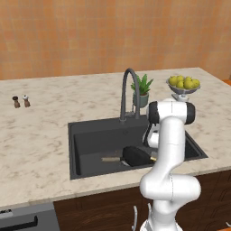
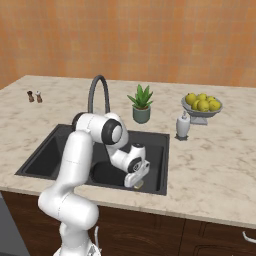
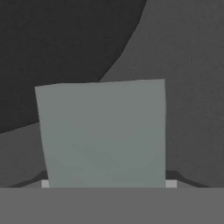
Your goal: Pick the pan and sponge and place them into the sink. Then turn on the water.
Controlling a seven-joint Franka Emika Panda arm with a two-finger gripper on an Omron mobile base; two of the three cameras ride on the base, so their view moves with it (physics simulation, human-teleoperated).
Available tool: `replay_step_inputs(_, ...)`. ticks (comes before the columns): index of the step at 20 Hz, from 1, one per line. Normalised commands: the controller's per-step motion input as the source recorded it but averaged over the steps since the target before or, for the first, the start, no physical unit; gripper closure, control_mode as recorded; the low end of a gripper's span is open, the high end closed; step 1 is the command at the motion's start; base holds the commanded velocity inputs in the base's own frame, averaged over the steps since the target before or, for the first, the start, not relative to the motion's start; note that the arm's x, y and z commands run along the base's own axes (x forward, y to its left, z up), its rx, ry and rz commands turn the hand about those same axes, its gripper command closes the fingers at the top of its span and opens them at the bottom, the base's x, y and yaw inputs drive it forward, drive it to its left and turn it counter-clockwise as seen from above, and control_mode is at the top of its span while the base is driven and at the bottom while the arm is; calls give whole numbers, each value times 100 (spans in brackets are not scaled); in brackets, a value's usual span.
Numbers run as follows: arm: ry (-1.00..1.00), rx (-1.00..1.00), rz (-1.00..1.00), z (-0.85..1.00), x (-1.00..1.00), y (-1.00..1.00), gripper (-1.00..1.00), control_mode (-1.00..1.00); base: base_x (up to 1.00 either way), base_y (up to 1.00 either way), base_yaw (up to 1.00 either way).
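The black pan (image 1: pixel 136 155) lies in the dark-grey sink (image 1: pixel 90 135), its wooden handle (image 1: pixel 111 159) pointing left along the basin. The grey-green-topped sponge (image 3: pixel 103 133) sits between the end effector's (image 2: pixel 137 184) spread fingers, low over the sink floor beside the pan. Marbled bench (image 1: pixel 40 135), orange wall.

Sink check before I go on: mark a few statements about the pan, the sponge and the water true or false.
1. The pan lies inside the sink. True.
2. Water is running from the faucet. False: no stream shows at its spout.
3. The sponge sits between the fingertips of the pincer. True.
4. The sponge rests on the counter beside the plant. False: it is at the pincer, down in the sink next to the pan.
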Motion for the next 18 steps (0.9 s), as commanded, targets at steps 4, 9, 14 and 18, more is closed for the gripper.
replay_step_inputs(4, 0, 0, 0, 0, 0, 36, 100, -100, 0, 0, 0)
replay_step_inputs(9, 0, 0, 0, 1, 0, 38, 100, -100, 0, 0, 0)
replay_step_inputs(14, -4, 0, 0, 32, -5, 29, -100, -100, 0, 0, 0)
replay_step_inputs(18, -12, 0, 0, 83, -11, 21, -100, -100, 0, 0, 0)
